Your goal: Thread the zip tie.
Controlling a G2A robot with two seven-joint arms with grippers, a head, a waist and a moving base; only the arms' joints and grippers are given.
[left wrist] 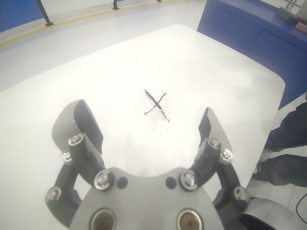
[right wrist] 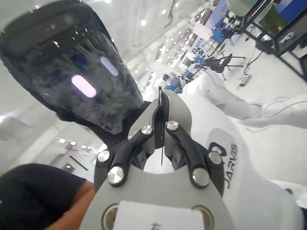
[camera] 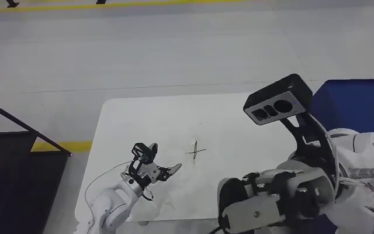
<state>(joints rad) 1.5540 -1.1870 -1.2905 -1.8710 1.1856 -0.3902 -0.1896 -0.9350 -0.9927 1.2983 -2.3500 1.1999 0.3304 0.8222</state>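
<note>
Overhead, white table [camera: 245,117] with rounded corners, broad, set on pale grey floor. Just beside table's right edge, blue cabinet [camera: 345,105]. By table's near right corner, right arm [camera: 274,199], bulky, white and black, raised off the tabletop. At that arm's end, right gripper [right wrist: 161,98], turned upward and away from table, pressed closed on thin black zip tie [right wrist: 162,155]. Strip pinched flat between the fingers, one short tip poking out past the fingertips, the other length trailing down into the gap behind them. Over table's near left part, left arm [camera: 114,207], slimmer, with left gripper [left wrist: 144,106] spread wide, gripping nothing, aimed at table's middle. Ribbed dark pads [left wrist: 87,120] facing each other across the tabletop. At table's middle, three further zip ties [left wrist: 156,103], thin and black, laid flat and crossed in an X, two lying almost along each other and the third across them. Small heads at the ends nearer table's near left corner. Crossed ties near left gripper, apart from its fingertips.
</note>
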